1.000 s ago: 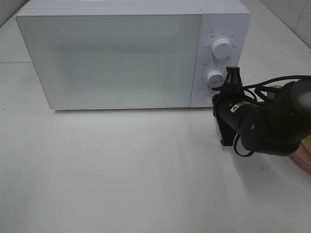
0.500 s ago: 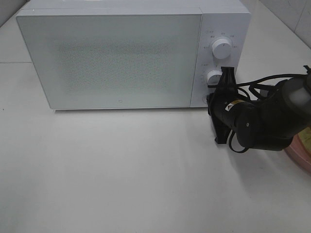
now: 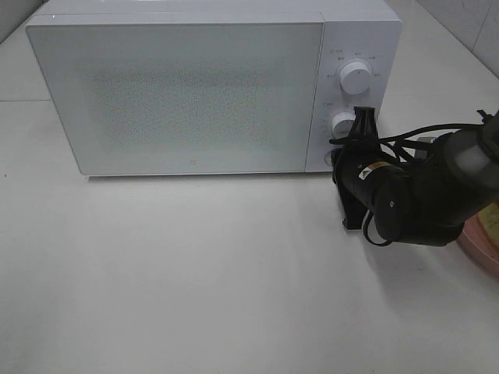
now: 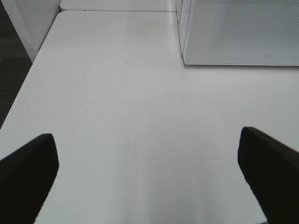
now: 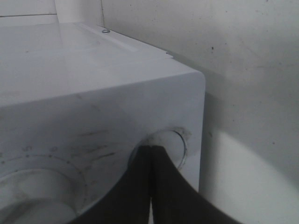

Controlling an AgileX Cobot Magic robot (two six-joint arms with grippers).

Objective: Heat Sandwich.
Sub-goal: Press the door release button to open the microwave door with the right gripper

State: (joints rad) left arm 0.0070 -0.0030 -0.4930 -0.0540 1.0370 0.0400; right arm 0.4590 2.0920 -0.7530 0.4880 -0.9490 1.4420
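Note:
An edge of the sandwich shows on the pink plate at the right edge. A white microwave [image 3: 187, 93] stands at the back of the table with its door closed. My right gripper [image 3: 340, 162] is shut, and its tips rest against the round button [image 5: 175, 140] at the lower corner of the control panel. In the right wrist view the shut right gripper [image 5: 150, 154] holds nothing. My left gripper [image 4: 149, 186] is open over bare table, left of the microwave [image 4: 243, 32] and out of the overhead view.
Two white knobs [image 3: 356, 78] [image 3: 344, 125] sit on the panel above the button. The rim of a pink plate [image 3: 479, 241] shows at the right edge, behind the right arm. The white table [image 3: 195, 273] stretches in front of the microwave.
My right gripper has moved left toward the microwave's panel, and its tips now cover the lower button. The door is still closed. The left gripper has not changed.

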